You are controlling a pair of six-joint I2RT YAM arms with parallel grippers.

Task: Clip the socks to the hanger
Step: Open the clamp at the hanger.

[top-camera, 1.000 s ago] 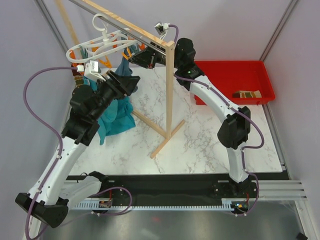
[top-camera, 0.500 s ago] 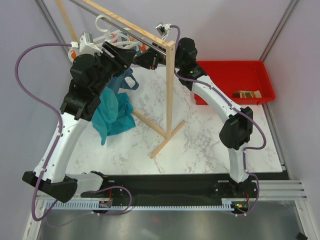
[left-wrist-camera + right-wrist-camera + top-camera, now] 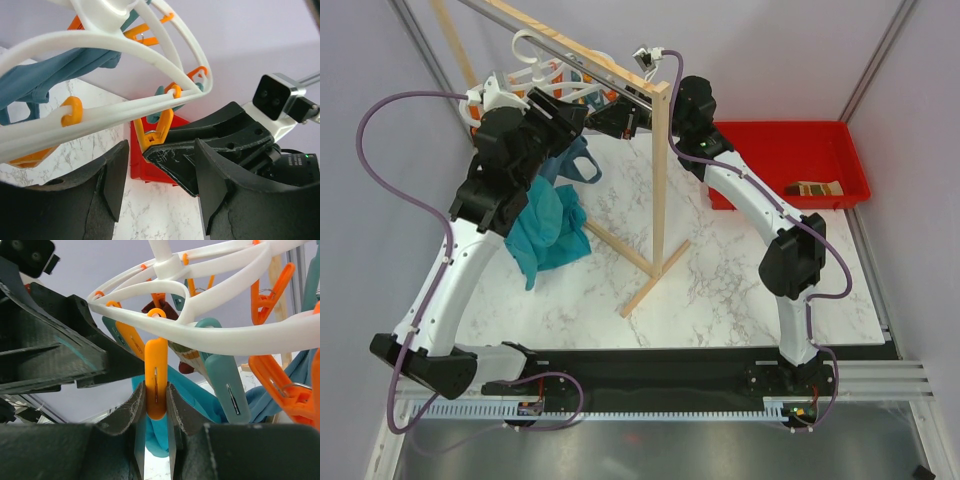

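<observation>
1. One sock [image 3: 815,188] lies in the red bin [image 3: 770,150], at about 2 o'clock on the table. A striped scrap behind a teal clip [image 3: 222,380] may be the other sock, though I can't be sure.
2. The hanger [image 3: 240,337] hangs from the rail [image 3: 580,50] at about 11 o'clock, well away from the bin.
3. The right gripper [image 3: 156,390] is clenched on an orange clip [image 3: 156,375] under the ring. The left gripper [image 3: 161,150] sits just beside it with its jaws apart and nothing between them.
4. Risks, as I judge them:
   - No sock is at the held clip, so squeezing it achieves nothing yet.
   - Tugging the clip could swing the hanger or slip its hook off the rail.
   - The two grippers are nearly touching, so a small sideways move could knock them together.
5. Room:
   - It is tight at 11 o'clock, with rail above, post [image 3: 660,170] at 3 o'clock of the hanger, and teal cloths [image 3: 548,225] below.
   - The marble toward 5 o'clock looks open, which would suit a trip to the bin.
</observation>
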